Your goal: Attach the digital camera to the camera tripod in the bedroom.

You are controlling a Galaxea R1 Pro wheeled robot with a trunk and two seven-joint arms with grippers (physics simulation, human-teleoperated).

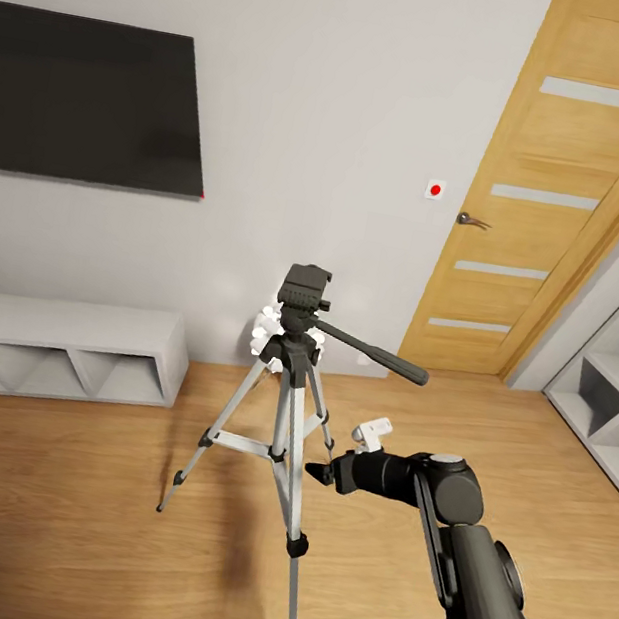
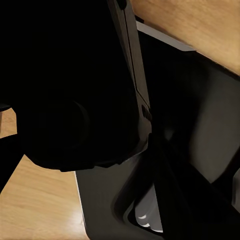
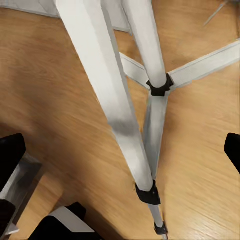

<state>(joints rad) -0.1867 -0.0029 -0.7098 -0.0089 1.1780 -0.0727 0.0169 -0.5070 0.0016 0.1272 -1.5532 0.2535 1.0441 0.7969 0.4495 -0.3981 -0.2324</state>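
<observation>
Camera tripod (image 1: 289, 377) beside right gripper (image 1: 318, 472)

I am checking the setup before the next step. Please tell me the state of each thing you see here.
camera tripod: standing upright, legs spread on the wood floor, head plate bare.
pan handle: sticking out toward the door side.
door: closed.
TV: screen dark.
right gripper: beside a tripod leg, fingers apart, holding nothing.

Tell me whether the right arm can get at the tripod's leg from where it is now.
Probably yes. The right gripper sits open right beside the tripod, with a silver leg between its fingertips' line of sight and nothing in between.
</observation>
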